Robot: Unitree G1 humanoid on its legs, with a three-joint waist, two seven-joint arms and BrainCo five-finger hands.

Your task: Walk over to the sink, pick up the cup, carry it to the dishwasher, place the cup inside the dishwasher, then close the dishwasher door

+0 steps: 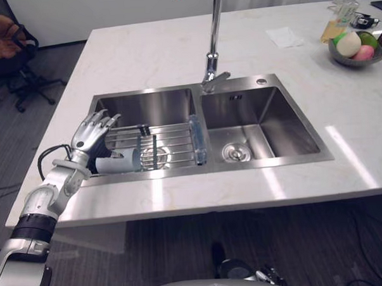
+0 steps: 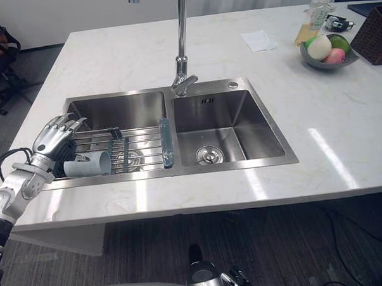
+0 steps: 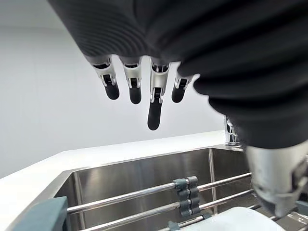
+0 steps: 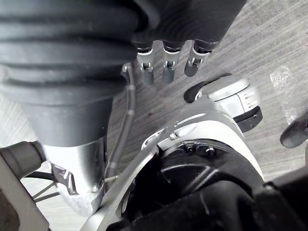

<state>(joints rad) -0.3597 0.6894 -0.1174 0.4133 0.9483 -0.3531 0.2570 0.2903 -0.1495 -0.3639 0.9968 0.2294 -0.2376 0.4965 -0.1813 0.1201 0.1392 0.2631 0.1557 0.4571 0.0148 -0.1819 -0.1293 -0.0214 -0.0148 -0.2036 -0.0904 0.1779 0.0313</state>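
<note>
White veined countertop (image 1: 142, 50) spans the scene, with dark striped floor (image 1: 183, 244) below its near edge. Set into it is a stainless double sink (image 1: 243, 168): left basin (image 1: 145, 107) and right basin (image 1: 279, 123), the latter with a round drain (image 1: 234, 152) in its bottom. A tall chrome faucet (image 1: 215, 28) rises from the far rim between the two basins.

Across the left basin lies a wire rack (image 1: 172, 144), its rods running left to right, with a bluish translucent bar (image 1: 198, 139) at its right end.

Far left, off the counter, stands a black office chair (image 1: 9, 43) with something brown on the seat. Far right on the counter: a dark woven basket (image 2: 371, 34), a grey bowl (image 1: 346, 59) holding pale, green and pink fruit, a clear bottle (image 1: 341, 13) behind it, and a white paper napkin (image 1: 284, 36) to its left.

The cup (image 1: 116, 164), pale blue-grey, lies on its side at the near left of the rack, mouth facing right.

The left hand (image 1: 92, 131) hovers just above and behind the cup's left end, fingers spread and nearly straight, grasping nothing. Whether it touches the cup cannot be told.

The right hand (image 4: 168, 62) hangs over the floor, fingers loose, holding nothing.
</note>
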